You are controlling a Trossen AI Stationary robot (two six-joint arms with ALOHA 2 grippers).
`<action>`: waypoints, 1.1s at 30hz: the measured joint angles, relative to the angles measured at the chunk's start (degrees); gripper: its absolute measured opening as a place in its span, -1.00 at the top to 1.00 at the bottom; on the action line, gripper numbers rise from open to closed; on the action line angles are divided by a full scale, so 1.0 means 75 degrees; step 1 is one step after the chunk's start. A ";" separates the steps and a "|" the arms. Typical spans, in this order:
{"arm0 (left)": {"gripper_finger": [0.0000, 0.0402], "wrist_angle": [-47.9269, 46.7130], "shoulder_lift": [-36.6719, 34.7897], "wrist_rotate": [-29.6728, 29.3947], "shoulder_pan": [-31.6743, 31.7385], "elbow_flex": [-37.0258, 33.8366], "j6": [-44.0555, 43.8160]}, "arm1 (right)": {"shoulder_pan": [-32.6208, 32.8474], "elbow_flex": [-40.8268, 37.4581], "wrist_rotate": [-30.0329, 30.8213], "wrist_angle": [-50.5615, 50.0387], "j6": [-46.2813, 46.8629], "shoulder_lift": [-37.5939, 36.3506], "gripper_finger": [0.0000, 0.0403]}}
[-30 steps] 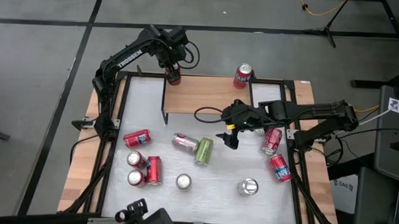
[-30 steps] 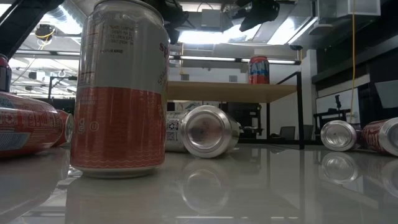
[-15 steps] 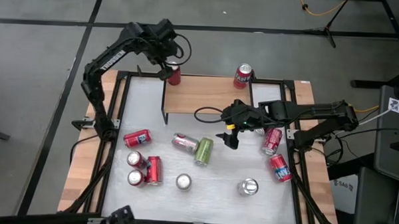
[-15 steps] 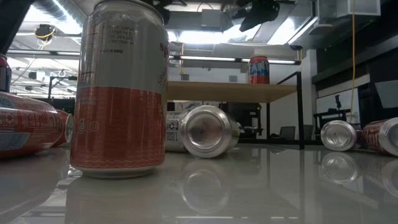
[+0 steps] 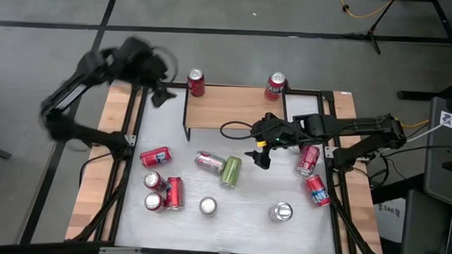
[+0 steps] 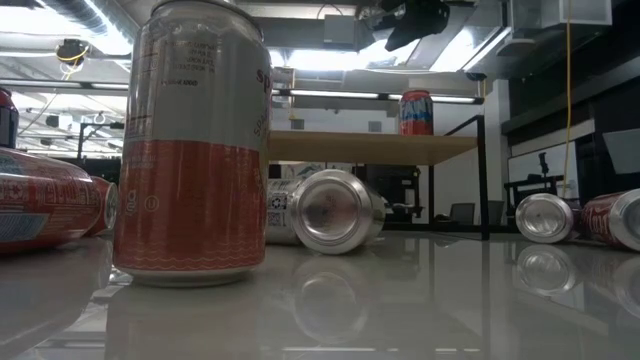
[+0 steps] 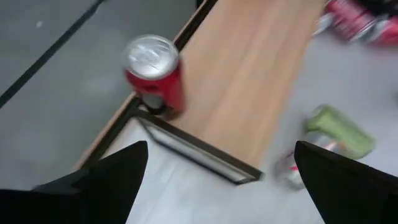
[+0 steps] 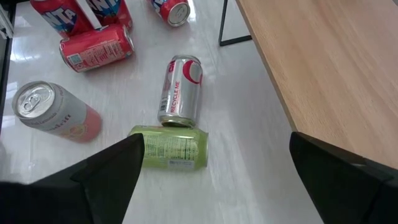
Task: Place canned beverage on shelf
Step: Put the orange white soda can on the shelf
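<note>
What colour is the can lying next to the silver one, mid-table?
Green can, label printed in small dark text; the right wrist view shows it best.

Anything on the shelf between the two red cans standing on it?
No. In the high view the shelf top is bare between the left red can and the right red can.

You see a matt light-wood shelf (image 5: 234, 106) on black metal legs, shiny metal cans (image 5: 196, 84), a glossy white worktop (image 5: 238, 207).

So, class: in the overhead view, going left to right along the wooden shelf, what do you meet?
Left gripper, open, just off the shelf's left end → red can upright at the left corner → bare plank → red can with white lettering upright near the right end.
</note>
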 joint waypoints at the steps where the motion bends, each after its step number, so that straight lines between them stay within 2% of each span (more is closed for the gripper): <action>1: -0.97 0.0502 -0.0583 0.0005 -0.0172 -0.0703 -0.0217 | 0.0000 0.0000 0.0000 -0.0003 0.0000 0.0000 -0.94; 3: -0.97 0.1638 -0.1763 0.0001 -0.0492 -0.2137 -0.0574 | 0.0000 0.0000 0.0000 -0.0020 0.0000 0.0000 -0.94; 7: -0.97 0.3452 -0.3726 0.0002 -0.0963 -0.4433 -0.1163 | 0.0000 0.0000 0.0000 -0.0046 0.0000 0.0000 -0.94; 10: -0.97 0.4368 -0.4918 -0.0002 -0.1132 -0.5719 -0.1453 | 0.0000 0.0000 0.0000 -0.0043 0.0003 0.0000 -0.94; 14: -0.97 0.5337 -0.6060 0.0019 -0.1224 -0.7012 -0.1480 | 0.0000 0.0000 0.0000 -0.0040 0.0003 0.0000 -0.94; 18: -0.97 0.5851 -0.6736 0.0020 -0.1263 -0.7951 -0.1485 | 0.0000 0.0000 0.0000 -0.0049 0.0003 -0.0029 -0.94; 23: -0.97 0.6153 -0.7115 0.0017 -0.1263 -0.8780 -0.1460 | 0.0000 0.0098 0.0000 -0.0489 0.0006 -0.0224 -0.94; 33: -0.97 0.6099 -0.7202 0.0268 -0.1263 -0.9296 -0.1206 | 0.0000 0.0239 -0.0047 -0.0634 0.0029 -0.0584 -0.94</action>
